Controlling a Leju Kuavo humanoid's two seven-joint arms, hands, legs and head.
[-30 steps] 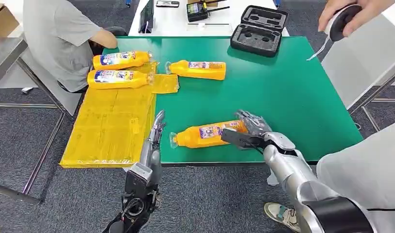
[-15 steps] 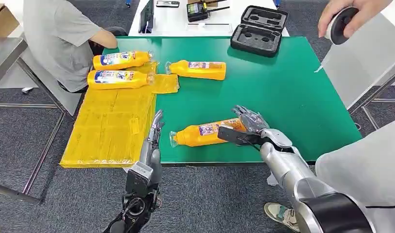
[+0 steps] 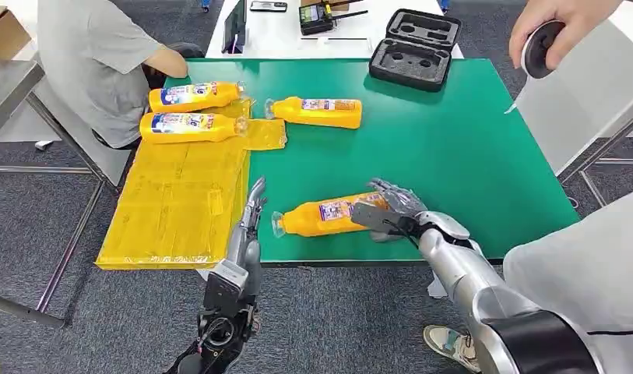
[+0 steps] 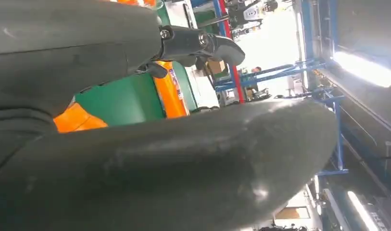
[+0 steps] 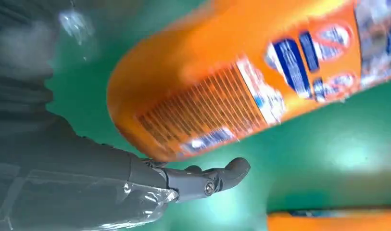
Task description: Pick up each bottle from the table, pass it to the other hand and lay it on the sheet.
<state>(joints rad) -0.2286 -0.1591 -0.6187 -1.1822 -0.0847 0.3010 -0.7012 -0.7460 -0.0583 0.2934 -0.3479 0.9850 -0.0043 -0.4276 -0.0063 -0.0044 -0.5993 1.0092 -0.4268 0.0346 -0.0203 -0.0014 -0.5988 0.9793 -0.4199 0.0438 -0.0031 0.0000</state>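
Observation:
An orange bottle lies on its side near the front edge of the green table, cap pointing left. My right hand is open over its base end, fingers over the top and the thumb on the near side. My left hand is raised at the table's front left with straight fingers, holding nothing, just left of the cap. Two more bottles lie on the yellow sheet. A third lies on the table by the sheet's crumpled edge.
A black foam-lined case stands open at the table's far edge. A person sits at the far left. Another person's hand holds a tape roll at the top right. A grey-clad person stands close on my right.
My right hand has shifted slightly left and settled lower over the bottle's base, the thumb still open. The bottle has barely moved. The left hand has stayed put.

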